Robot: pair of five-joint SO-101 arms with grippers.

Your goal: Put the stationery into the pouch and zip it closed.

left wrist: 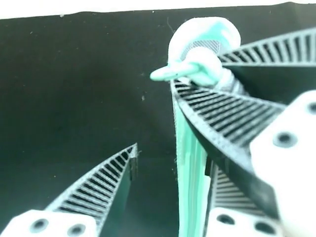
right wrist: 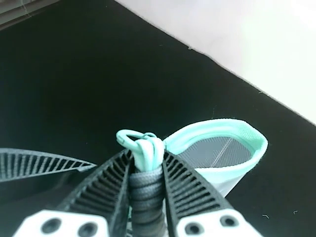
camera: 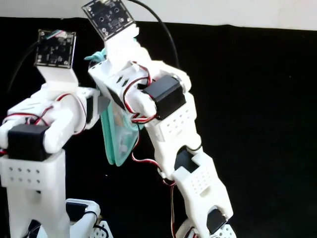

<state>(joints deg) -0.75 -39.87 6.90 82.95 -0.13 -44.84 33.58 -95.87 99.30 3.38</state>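
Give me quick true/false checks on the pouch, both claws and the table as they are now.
1. The teal pouch is held up between the two arms. True.
2. The right claw is shut on the zipper pull. True.
3. The left claw is clamped tight on the pouch. False: it is open, with a gap on one side of the pouch.
4. The table cover is white. False: it is black.
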